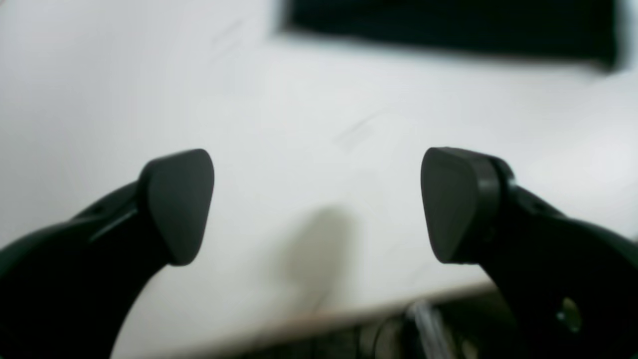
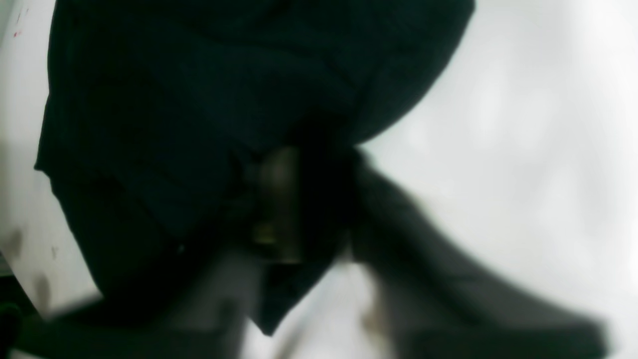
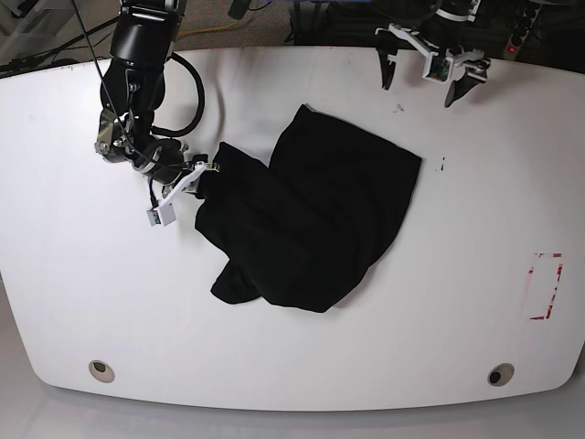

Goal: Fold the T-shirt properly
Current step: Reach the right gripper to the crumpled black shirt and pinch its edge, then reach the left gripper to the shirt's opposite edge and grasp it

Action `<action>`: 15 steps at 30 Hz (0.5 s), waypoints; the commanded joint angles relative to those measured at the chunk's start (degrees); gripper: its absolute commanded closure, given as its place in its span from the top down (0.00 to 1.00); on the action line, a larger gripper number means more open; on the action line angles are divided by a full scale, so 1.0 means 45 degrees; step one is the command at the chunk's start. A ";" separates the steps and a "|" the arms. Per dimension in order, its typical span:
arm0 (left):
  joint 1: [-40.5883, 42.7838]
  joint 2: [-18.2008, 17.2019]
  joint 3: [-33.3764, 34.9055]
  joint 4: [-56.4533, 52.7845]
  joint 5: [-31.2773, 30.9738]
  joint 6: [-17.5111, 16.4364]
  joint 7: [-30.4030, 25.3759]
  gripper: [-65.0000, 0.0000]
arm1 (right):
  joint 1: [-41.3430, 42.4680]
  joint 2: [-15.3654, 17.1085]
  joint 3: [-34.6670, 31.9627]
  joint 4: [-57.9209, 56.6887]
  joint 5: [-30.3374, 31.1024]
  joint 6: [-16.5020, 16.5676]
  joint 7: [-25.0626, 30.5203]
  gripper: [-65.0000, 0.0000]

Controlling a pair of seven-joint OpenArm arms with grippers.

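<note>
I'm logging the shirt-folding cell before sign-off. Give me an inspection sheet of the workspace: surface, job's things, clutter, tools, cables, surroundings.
Surface: white table, with a red-marked rectangle near one edge and two round holes along the near edge.
Job's things: black T-shirt lies crumpled mid-table, not folded; no print shows.
Clutter: nothing seen.
Tools: right tool is at the shirt's edge, with cloth between its fingers in the right wrist view; left tool is open and empty over bare table.
Cables: black cable loops along the right arm; more lie behind the table.
Surroundings: dark floor and equipment beyond the far edge.
</note>
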 commanded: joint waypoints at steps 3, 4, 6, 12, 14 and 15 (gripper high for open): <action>-0.0684 -0.0498 0.1281 0.0202 0.0054 0.0104 -0.0337 0.96 | 0.0372 0.0359 0.0039 0.0226 0.0249 0.0108 0.0168 0.00; -0.0918 -0.0557 0.1574 0.0183 0.0054 0.0104 -0.0337 0.96 | 0.0372 0.0456 0.0039 0.0245 0.0249 0.0108 0.0168 0.00; -0.1485 -0.0771 0.2180 0.0065 0.0054 0.0104 -0.0122 0.96 | 0.0352 0.0593 0.0039 0.0245 0.0249 0.0108 0.0168 0.00; -0.3185 -0.1260 0.3957 -0.0169 0.0054 0.0104 0.1265 0.96 | 0.0332 0.0730 0.0078 0.0245 0.0249 0.0108 0.0168 0.00; -0.3732 -0.1279 0.4485 -0.0423 0.0054 0.0085 0.1655 0.97 | 0.0235 0.0827 0.0078 0.0245 0.0249 0.0108 0.0168 0.00; -0.3947 -0.1279 0.4661 -0.0618 0.0054 0.0065 0.1695 0.97 | 0.0196 0.0827 0.0078 0.0245 0.0249 0.0108 0.0168 0.00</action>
